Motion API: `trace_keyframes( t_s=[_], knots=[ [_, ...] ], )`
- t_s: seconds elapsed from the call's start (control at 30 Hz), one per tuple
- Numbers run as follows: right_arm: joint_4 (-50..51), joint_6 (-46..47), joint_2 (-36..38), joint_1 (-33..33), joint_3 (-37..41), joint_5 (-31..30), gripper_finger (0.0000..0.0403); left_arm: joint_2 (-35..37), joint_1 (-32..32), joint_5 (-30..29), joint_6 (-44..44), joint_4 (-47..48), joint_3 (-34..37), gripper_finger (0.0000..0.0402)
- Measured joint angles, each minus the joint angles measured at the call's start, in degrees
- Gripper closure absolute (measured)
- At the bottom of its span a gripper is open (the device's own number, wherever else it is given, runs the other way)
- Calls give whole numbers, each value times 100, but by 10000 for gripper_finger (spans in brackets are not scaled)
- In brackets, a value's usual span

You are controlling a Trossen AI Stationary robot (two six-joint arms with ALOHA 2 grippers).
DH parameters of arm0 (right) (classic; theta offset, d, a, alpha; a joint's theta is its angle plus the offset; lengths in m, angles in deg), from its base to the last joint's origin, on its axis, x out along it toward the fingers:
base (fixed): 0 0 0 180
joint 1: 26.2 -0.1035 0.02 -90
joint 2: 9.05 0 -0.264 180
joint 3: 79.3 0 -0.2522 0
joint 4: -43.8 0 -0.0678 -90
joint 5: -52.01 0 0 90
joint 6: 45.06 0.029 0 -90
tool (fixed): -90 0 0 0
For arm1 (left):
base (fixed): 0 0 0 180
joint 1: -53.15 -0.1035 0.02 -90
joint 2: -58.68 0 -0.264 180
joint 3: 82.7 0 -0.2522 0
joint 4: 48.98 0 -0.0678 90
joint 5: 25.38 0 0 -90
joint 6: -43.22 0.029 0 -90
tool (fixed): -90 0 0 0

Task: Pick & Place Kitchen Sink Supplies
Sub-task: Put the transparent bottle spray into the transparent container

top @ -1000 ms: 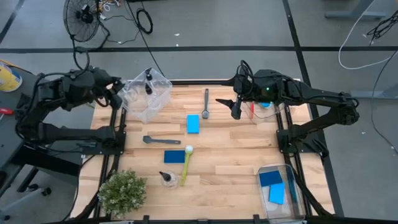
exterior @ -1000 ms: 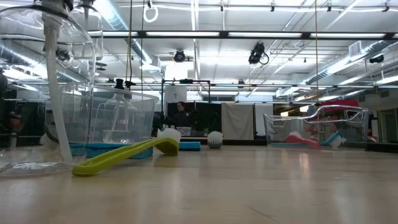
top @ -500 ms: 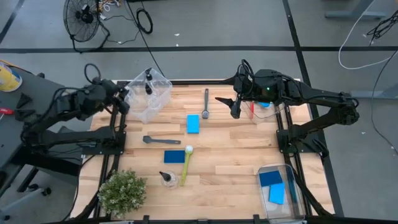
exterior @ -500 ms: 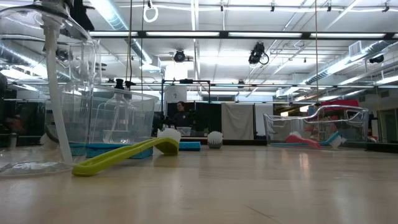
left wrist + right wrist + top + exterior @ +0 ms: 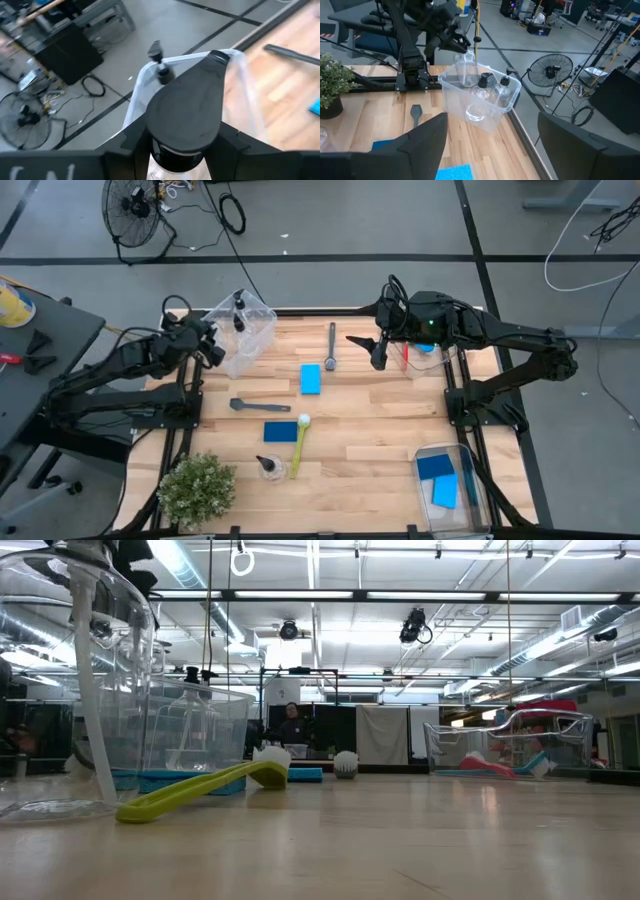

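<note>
Left gripper (image 5: 213, 350) sits at the near-left rim of the clear bin (image 5: 262, 332) at the table's (image 5: 370, 430) far-left corner, jaws pinching a clear bottle (image 5: 463, 70) by its black top (image 5: 187, 110); the right wrist view shows the bottle hanging over that rim. Two more bottles (image 5: 482, 87) with black tops stand inside this bin. Right gripper (image 5: 379, 352) hovers above the table's far-right part, jaws spread wide, nothing between them, just beside a second clear bin (image 5: 428, 360) with a red brush (image 5: 404, 356) in it.

Loose on the table: grey brush (image 5: 331, 345) far centre, blue sponge (image 5: 311, 378) just near of it, dark grey brush (image 5: 256, 406) left of centre, another blue sponge (image 5: 281, 431) touching the yellow-green brush (image 5: 299, 442), one small clear bottle (image 5: 270, 467) near the front edge. Potted plant (image 5: 197, 488) at the front-left corner. Third clear bin (image 5: 449, 483) at front right holds blue sponges.
</note>
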Motion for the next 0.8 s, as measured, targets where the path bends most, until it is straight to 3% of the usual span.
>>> trace_keyframes(
  t_s=[0.2,0.43,0.8],
  knots=[
    [-177,0,0,0,0,0,92,2,-476,-30,-57,-445,272,257],
    [-324,0,0,0,0,-3,92,-125,-1163,727,147,-881,277,244],
    [-331,0,0,2,0,-299,92,-584,-2035,1250,172,-1122,277,245]
  ],
)
